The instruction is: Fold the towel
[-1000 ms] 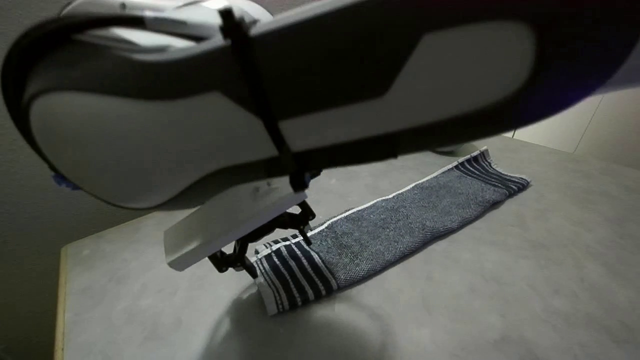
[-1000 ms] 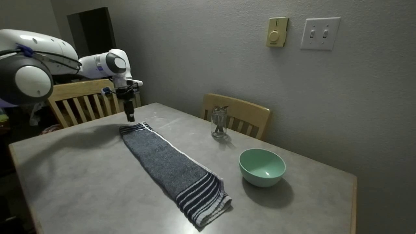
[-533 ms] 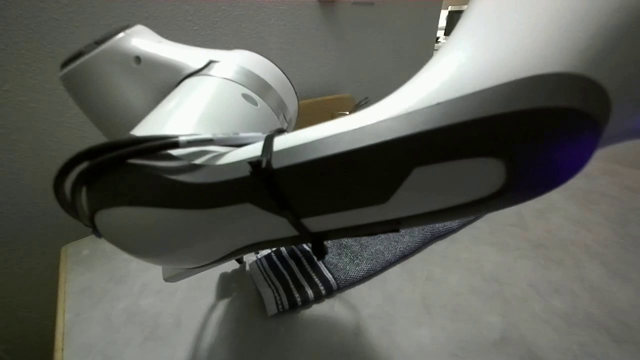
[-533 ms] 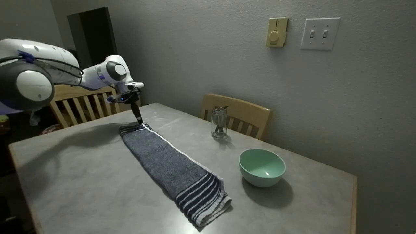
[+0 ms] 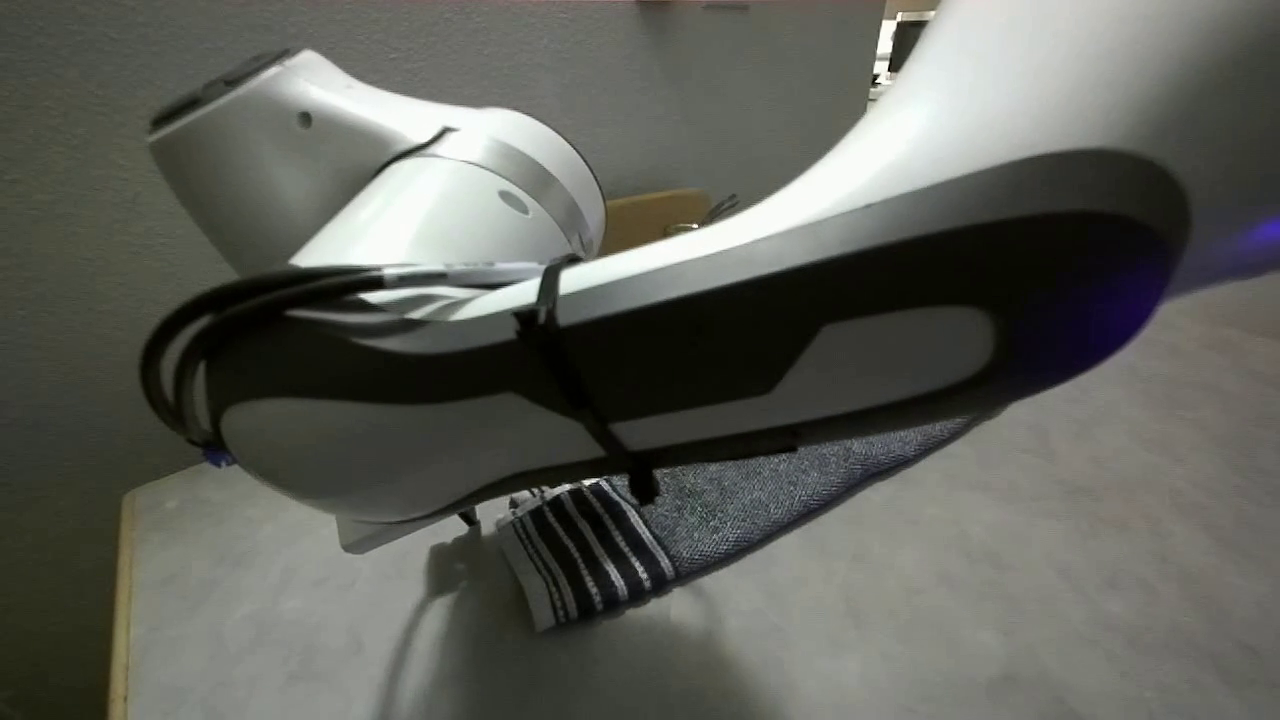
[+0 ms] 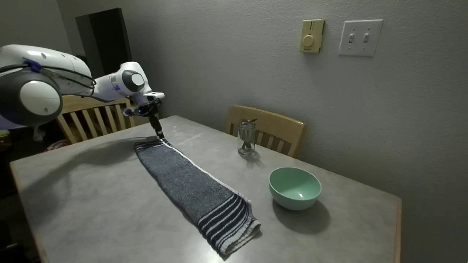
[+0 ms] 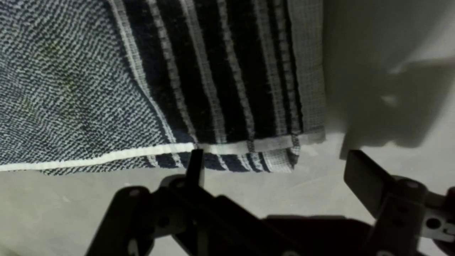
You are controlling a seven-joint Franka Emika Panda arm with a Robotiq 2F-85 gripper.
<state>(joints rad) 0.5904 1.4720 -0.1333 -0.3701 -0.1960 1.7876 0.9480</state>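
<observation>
Currently, towel (image 6: pixel 190 179): laid long and flat on table (image 6: pixel 146 226); one striped end near bowl (image 6: pixel 294 188), other striped end farthest from bowl.
White edge (image 7: pixel 142 152): along bowl side of towel; striped under-layer peeking out past it at far end, per wrist view.
Gripper (image 7: pixel 275 153): unclenched, fingers (image 7: pixel 366 179) spread wide; low at towel corner far from bowl.
Finger placement: one at white edge, other out past towel's end; contact with towel, cannot tell.
Arm (image 5: pixel 690 350): white and dark grey, well apart from bowl; in an exterior view, hiding much of towel and most of gripper.
Bowl: green, upright on table.
Jar (image 6: pixel 246 135): glass, upright, cutlery (image 6: pixel 246 144) inside; near bowl, same side of towel.
Chair (image 6: pixel 276 124): wooden, beyond table edge on bowl side.
Light switch (image 6: pixel 361 38): on wall (image 6: pixel 219 54), higher than bowl.
</observation>
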